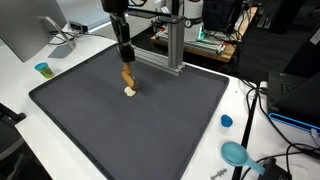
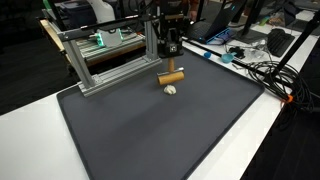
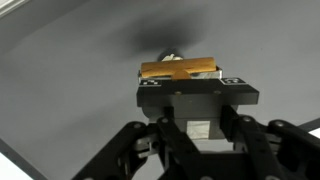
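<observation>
One wooden roller (image 3: pixel 180 69) pinched in the gripper (image 3: pixel 190 80) (half-hiding a white lump (image 3: pixel 170 54)).

The tool (image 3: pixel 184 80) fills the lower half of the wrist view, its black body and linkages spreading toward the bottom edge. Its jaws are clamped on a tan wooden roller (image 3: pixel 160 69), which lies crosswise at the tips and sticks out further on one side. Just beyond the roller, a small pale object (image 3: pixel 170 55) peeks out, partly hidden, within a blurred shadow on the dark grey mat (image 3: pixel 70 95).
</observation>
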